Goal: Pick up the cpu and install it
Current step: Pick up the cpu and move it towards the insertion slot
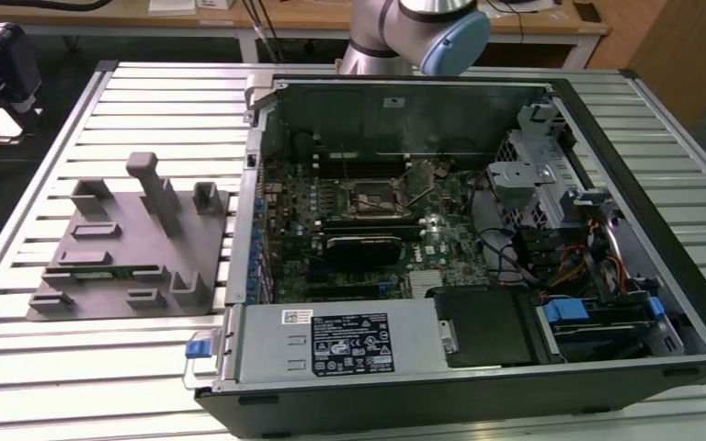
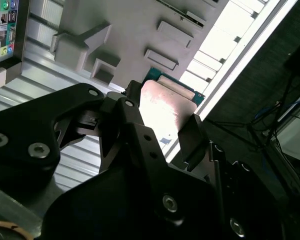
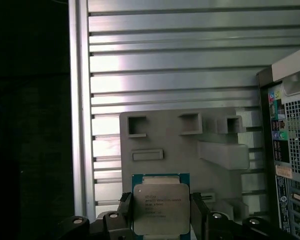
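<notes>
The cpu (image 3: 160, 207), a flat square chip with a shiny silver top and a green edge, sits between my gripper's (image 3: 161, 216) two black fingers (image 3: 197, 212), which are shut on its opposite sides. In the second wrist view the cpu (image 2: 165, 105) is also in the gripper (image 2: 162, 117), held in the air above the grey holder plate (image 2: 140, 30). The motherboard's dark square socket (image 1: 375, 195) lies open inside the computer case (image 1: 647, 276), in the middle of the board.
The grey holder plate (image 1: 120, 248) with raised blocks and slots lies on the ribbed metal table (image 1: 144, 358) at the exterior view's left of the case. The arm's upper part (image 1: 415, 32) stands behind the case. The case's rear panel (image 3: 290, 150) is close by the holder.
</notes>
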You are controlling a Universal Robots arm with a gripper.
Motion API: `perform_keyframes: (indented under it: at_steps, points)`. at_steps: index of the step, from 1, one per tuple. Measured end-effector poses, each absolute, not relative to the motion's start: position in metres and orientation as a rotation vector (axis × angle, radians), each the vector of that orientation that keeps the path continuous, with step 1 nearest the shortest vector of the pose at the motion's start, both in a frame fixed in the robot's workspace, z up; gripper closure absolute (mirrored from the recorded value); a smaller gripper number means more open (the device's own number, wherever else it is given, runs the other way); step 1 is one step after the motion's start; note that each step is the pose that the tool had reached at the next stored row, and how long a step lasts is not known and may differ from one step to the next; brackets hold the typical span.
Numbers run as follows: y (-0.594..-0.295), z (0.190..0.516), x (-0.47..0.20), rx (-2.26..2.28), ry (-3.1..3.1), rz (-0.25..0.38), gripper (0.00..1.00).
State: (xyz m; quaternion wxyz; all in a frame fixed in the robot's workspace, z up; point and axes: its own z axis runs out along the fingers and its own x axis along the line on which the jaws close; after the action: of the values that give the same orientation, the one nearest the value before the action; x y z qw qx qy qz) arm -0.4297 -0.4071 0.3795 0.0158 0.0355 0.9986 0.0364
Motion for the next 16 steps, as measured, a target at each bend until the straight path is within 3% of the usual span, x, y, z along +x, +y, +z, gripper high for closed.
perform_keyframes:
  at_steps: [16]
  points:
    - [-0.407, 0.379, -0.397, 0.111, 3.106, 0.113, 0.45]
